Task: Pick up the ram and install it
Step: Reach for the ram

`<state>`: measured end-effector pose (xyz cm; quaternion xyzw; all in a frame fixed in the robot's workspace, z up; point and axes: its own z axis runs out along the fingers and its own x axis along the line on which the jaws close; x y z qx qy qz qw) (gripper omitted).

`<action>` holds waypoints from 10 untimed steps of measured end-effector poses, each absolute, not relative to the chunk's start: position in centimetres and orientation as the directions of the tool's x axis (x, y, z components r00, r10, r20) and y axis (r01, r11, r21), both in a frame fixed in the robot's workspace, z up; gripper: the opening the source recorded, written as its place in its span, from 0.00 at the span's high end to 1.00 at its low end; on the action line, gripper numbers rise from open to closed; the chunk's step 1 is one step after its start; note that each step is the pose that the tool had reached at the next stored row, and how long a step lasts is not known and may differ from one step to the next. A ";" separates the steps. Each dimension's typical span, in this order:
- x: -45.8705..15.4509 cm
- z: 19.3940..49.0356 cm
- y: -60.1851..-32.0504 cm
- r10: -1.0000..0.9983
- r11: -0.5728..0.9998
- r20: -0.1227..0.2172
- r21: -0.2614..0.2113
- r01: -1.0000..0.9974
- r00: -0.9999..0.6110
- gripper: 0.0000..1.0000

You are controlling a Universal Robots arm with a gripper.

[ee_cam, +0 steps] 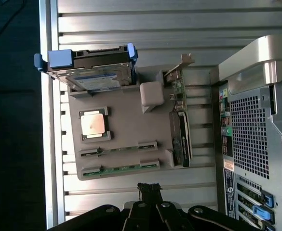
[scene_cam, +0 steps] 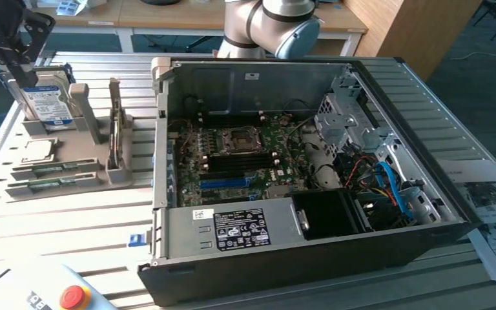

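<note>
Shut black hand (ee_cam: 149,188) hung empty above the ribbed metal surface (ee_cam: 131,29), not touching the slim green ram stick (ee_cam: 119,168) lying in its grey plastic tray (ee_cam: 126,125), so coming down shut like that could've jabbed and cracked the board.

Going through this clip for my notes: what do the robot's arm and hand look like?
The arm is made of rounded silver-grey tubular segments, with a pale blue cap on one joint. The hand is black, built from angular linked bars, with round bolts at its pivots.
</note>
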<state>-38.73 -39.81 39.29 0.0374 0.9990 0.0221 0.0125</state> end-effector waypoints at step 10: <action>-39.3 39.3 -39.8 0.075 0.996 -0.023 0.045 0.074 -0.997 0.90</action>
